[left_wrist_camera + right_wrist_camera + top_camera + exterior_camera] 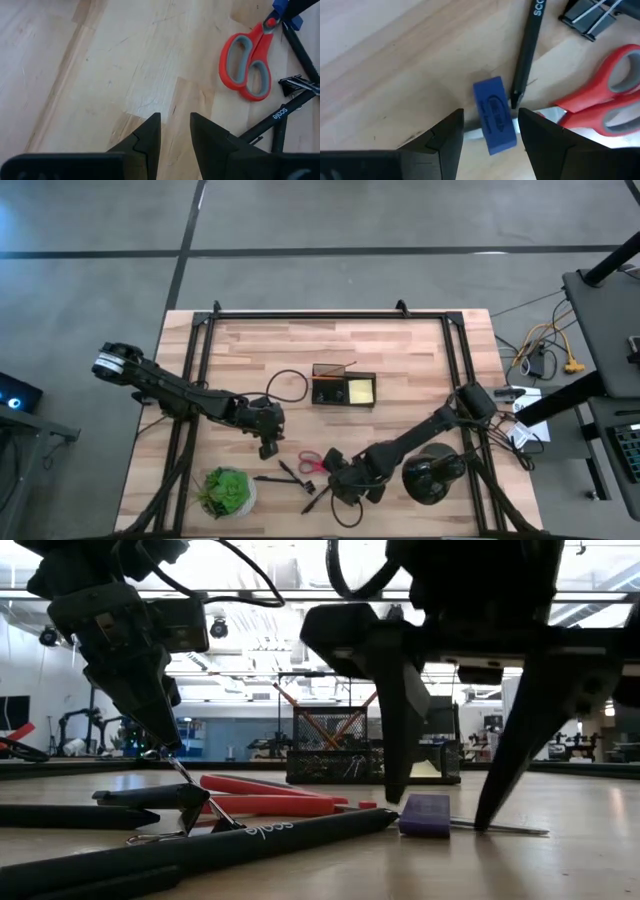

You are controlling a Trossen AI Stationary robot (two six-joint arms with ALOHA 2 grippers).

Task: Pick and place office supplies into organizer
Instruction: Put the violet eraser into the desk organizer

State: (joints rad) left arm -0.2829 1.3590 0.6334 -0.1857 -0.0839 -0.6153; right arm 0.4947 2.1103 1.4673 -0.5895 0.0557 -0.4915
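Organizer (343, 389): black wire-mesh box near the middle of the desk (400, 350), a little toward the far edge; in the low view it stands well behind the loose items.
Sticky-note pad (361, 391): yellow square lying in the organizer's right compartment.
Pencil (334, 372): thin orange stick leaning in the organizer's left part.
Scissors (248, 59): red handles with grey inner rings, flat on the desk toward the near edge, between the two grippers; blades point toward the right gripper.
Eraser (493, 114): small blue-purple block with printed lettering, lying across the scissors' blade and touching or nearly touching the tip of a black pen (527, 49).
Binder clip (592, 16): black with silver wire handles, lying beside the pen.
Second pen (274, 118): black with white lettering, lying on the near side of the scissors' handles.
Right gripper (490, 132): low over the desk near the near edge, fingers apart at a moderate width and straddling the eraser, one on each side; in the low view both tips reach the desk surface.
Left gripper (175, 131): above bare wood to the left of the scissors, fingers parted by a narrow gap, nothing between them.
Potted plant (226, 490): green, near the near-left corner.
Round black object (433, 473): domed, to the right of the right gripper.
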